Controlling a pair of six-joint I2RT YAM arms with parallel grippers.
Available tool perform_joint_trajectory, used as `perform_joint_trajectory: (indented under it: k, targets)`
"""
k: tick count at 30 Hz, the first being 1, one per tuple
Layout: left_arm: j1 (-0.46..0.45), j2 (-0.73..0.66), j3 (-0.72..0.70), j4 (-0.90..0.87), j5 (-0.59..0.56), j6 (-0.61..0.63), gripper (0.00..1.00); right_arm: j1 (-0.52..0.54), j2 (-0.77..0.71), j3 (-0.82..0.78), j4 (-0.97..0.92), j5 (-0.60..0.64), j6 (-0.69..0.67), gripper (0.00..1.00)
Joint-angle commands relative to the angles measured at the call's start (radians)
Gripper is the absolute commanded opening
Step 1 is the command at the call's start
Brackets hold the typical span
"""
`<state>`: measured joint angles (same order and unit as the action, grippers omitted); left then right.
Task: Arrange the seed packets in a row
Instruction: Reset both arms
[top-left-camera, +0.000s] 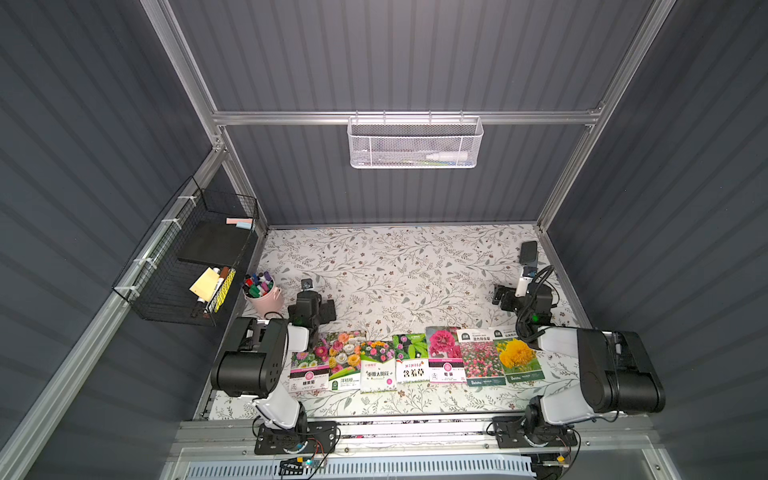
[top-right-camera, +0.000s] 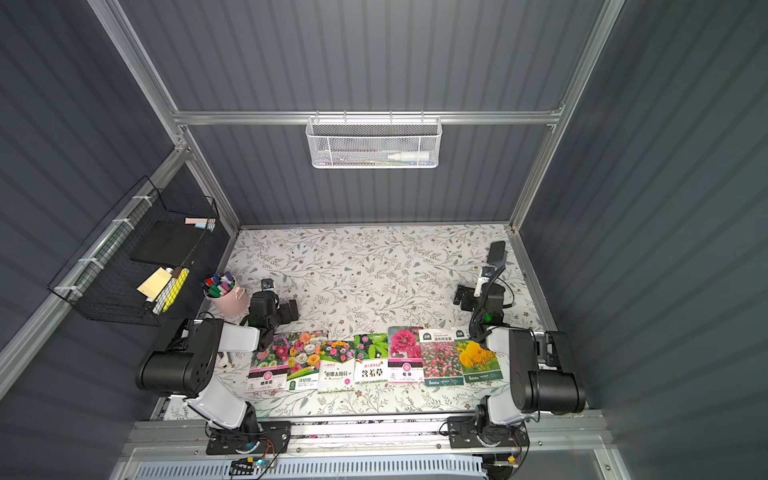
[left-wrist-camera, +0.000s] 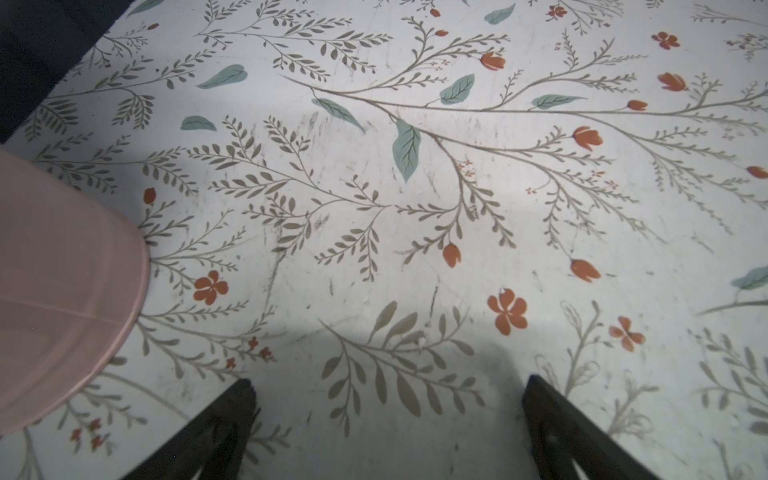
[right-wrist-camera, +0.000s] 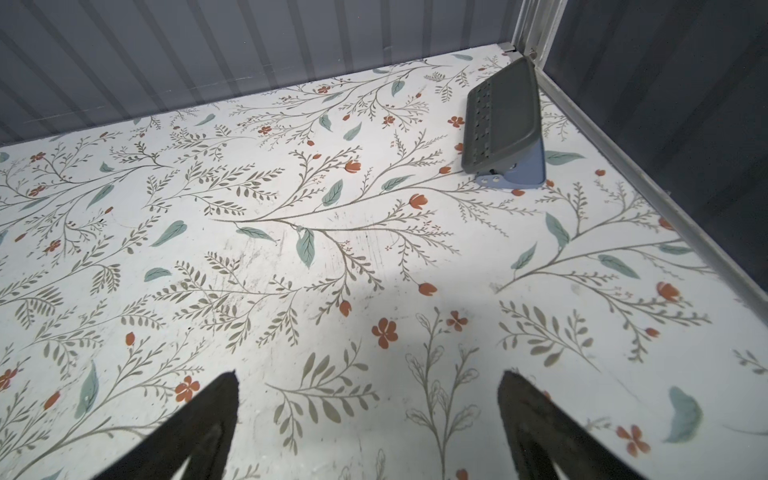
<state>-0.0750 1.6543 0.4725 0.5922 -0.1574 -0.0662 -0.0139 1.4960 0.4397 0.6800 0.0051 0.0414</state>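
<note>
Seven seed packets (top-left-camera: 415, 359) lie face up in one row along the near edge of the floral table (top-left-camera: 395, 266), between the two arms; both grippers hang over bare table farther back.

The packets are flat, glossy rectangles with Chinese label bands; neighbours touch or slightly overlap at their side edges. From the left arm's side the row runs: mixed blooms over a pink-and-white band (top-left-camera: 309, 370); pastel blooms (top-left-camera: 345, 359); small bright flowers above a white lower half (top-left-camera: 377, 365); green leaves (top-left-camera: 411, 357); one deep pink bloom (top-left-camera: 445, 353); a bed of pink and red flowers (top-left-camera: 482, 361); yellow blooms (top-left-camera: 517, 359). The left gripper (left-wrist-camera: 390, 384) has its jaws spread wide and empty, just beside a pink pot (left-wrist-camera: 62, 291) of markers; the right gripper (right-wrist-camera: 370, 377) is likewise spread and holds nothing, with a grey-and-blue device (right-wrist-camera: 503, 120) in the far corner beyond it.
</note>
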Motion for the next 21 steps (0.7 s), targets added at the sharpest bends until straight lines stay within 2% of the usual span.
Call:
perform_joint_trajectory:
  k: [1, 4, 8, 12, 21]
  targets:
    - [0.004, 0.044, -0.046, -0.167, -0.005, 0.039, 1.00, 0.004, -0.008, 0.012, -0.001, 0.019, -0.002, 0.99]
    - [0.004, 0.044, -0.046, -0.167, -0.005, 0.039, 1.00, 0.004, -0.009, 0.017, -0.010, 0.020, 0.001, 0.99]
    - [0.004, 0.045, -0.044, -0.169, -0.005, 0.039, 1.00, 0.010, -0.008, 0.009, 0.003, -0.076, -0.051, 0.99]
    - [0.004, 0.044, -0.046, -0.170, -0.007, 0.039, 1.00, -0.018, -0.002, 0.023, -0.013, -0.124, -0.029, 0.99]
    - [0.004, 0.044, -0.046, -0.167, -0.008, 0.037, 0.99, -0.016, -0.010, 0.019, -0.016, -0.132, -0.035, 0.99]
